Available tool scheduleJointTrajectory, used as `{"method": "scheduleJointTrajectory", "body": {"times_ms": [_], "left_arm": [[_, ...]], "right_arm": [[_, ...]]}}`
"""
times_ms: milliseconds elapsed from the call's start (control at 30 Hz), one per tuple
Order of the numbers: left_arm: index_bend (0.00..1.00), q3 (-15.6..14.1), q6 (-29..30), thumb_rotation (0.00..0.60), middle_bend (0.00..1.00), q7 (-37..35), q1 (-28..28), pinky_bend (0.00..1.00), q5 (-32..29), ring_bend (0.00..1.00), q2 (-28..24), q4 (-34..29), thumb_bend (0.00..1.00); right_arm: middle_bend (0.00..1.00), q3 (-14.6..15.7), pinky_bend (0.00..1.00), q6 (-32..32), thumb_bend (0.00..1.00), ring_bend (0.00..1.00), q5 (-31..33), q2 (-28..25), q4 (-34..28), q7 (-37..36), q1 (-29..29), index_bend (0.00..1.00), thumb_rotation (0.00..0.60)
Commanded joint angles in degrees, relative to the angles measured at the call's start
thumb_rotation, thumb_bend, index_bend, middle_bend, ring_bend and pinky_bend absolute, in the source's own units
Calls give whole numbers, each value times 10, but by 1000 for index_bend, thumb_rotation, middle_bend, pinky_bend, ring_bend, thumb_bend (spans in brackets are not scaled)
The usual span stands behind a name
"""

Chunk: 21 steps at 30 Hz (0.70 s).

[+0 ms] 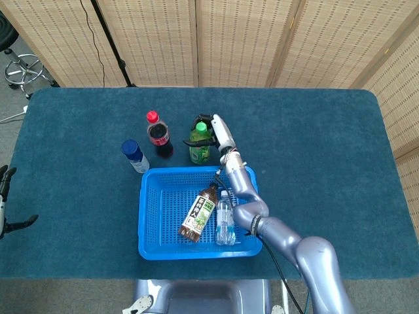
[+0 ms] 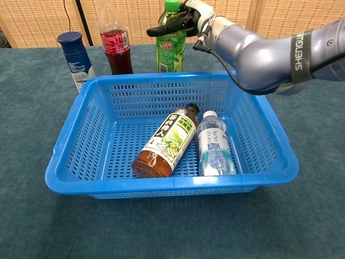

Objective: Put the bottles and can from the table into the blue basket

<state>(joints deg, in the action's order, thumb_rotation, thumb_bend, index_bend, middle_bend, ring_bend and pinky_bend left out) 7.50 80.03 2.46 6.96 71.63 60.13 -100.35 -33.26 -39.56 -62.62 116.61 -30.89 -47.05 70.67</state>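
A green bottle (image 1: pixel 199 149) (image 2: pixel 170 49) stands just behind the blue basket (image 1: pixel 148 216) (image 2: pixel 81 113). My right hand (image 1: pixel 213 131) (image 2: pixel 187 14) wraps its top, thumb across the front and fingers behind. Left of it stand a red-capped cola bottle (image 1: pixel 159 136) (image 2: pixel 115 42) and a blue can (image 1: pixel 134 156) (image 2: pixel 75 58). In the basket lie a brown tea bottle (image 1: pixel 200 213) (image 2: pixel 164 143) and a clear water bottle (image 1: pixel 226 217) (image 2: pixel 214 145). My left hand (image 1: pixel 4 199) hangs at the table's left edge, fingers spread and holding nothing.
The dark blue table cloth (image 1: pixel 327 144) is bare to the right of the basket. Woven screens (image 1: pixel 236 39) close off the back. A stool (image 1: pixel 23 69) stands off the table's far left corner.
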Motion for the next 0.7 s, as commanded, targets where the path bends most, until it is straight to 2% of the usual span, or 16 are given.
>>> {"method": "scheduleJointTrajectory", "body": {"times_ms": [33,200,467,500,533,633,700], "left_arm": [[0,-3,3,600,0,-3,-1,0,8,0,-1,-2,64],[0,-8,6,600,0,-6,-3,0,21,0,-2,-4,64],[0,-16,16,600,0,-15,-8,0,46,0,-5,-7,64],[0,-17,18,600,0,-17,-8,0,50,0,-6,-8,64],[0,-22,23,600,0,-21,-11,0,63,0,-7,-9,64],[0,-28,32,600,0,-28,-16,0,79,0,-8,-7,64],[0,-31,35,600,0,-32,-18,0,85,0,-10,-6,65]], "right_arm": [[760,10,788,-58,132,714,-24,-63,-105,16,-45,633,600],[764,7,791,-105,140,718,-34,-143,-249,53,-94,634,600],[768,-2,791,-182,152,720,-26,-294,-544,160,-192,638,600],[768,2,791,-190,153,721,-23,-318,-591,180,-208,638,600],[768,17,791,-199,153,721,-24,-355,-665,208,-239,638,600],[768,37,791,-205,153,721,-10,-404,-757,239,-275,638,600],[768,53,791,-206,153,721,-8,-423,-793,255,-291,638,600]]}}
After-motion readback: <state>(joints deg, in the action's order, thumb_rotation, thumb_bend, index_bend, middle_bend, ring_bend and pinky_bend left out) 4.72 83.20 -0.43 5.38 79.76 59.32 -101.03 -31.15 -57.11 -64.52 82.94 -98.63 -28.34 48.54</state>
